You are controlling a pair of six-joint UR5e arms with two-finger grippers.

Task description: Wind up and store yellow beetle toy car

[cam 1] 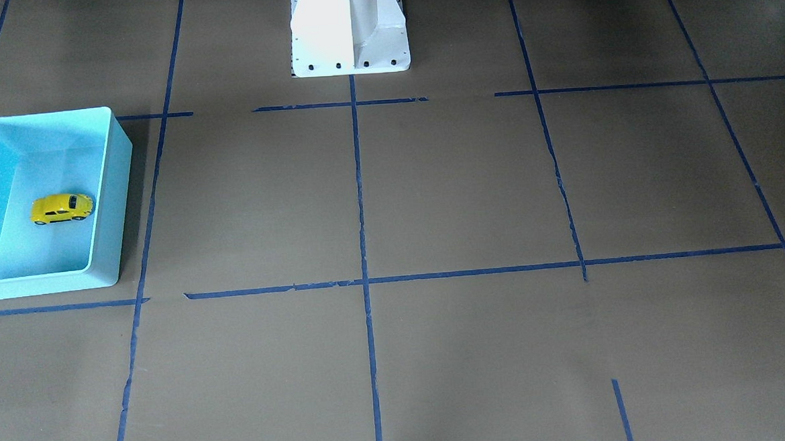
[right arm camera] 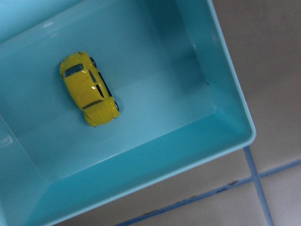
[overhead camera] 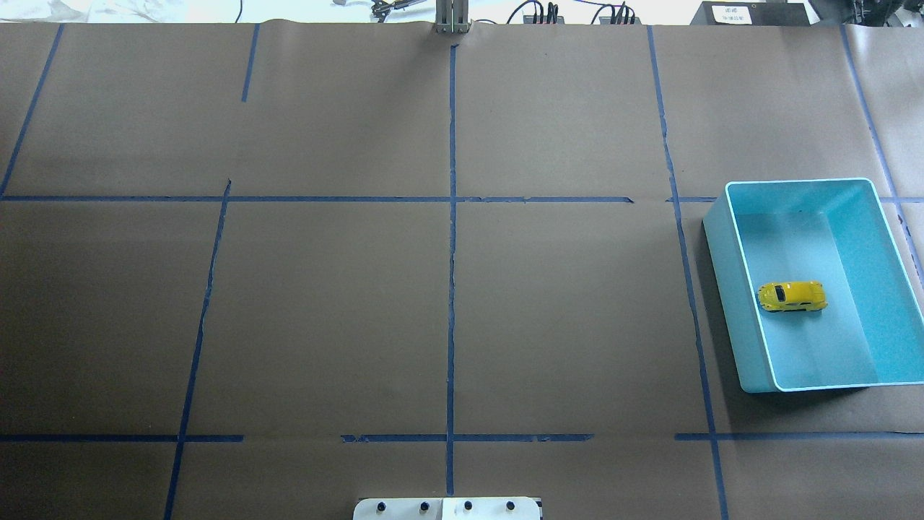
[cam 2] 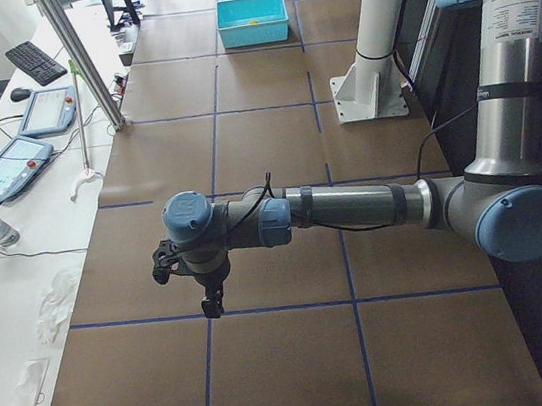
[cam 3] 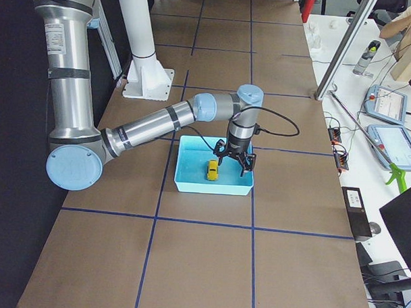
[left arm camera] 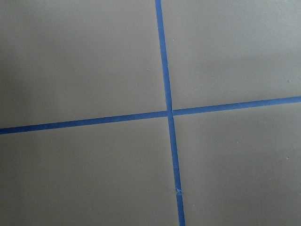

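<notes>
Looks basically done, with the yellow beetle toy car (overhead camera: 792, 296) sitting inside the turquoise bin (overhead camera: 747, 339), right gripper (cam 3: 234, 167) over that bin, left gripper (cam 2: 207, 303) far from it, both open.

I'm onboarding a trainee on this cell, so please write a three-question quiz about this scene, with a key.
1. True or false: the yellow beetle toy car stands on its wheels inside the turquoise bin.
2. Which hangs above the bin? A) left pincer B) right pincer C) neither
3. Fill in: the left wrist view shows crossing ___ tape lines.
Key: 1 true; 2 B; 3 blue.
</notes>
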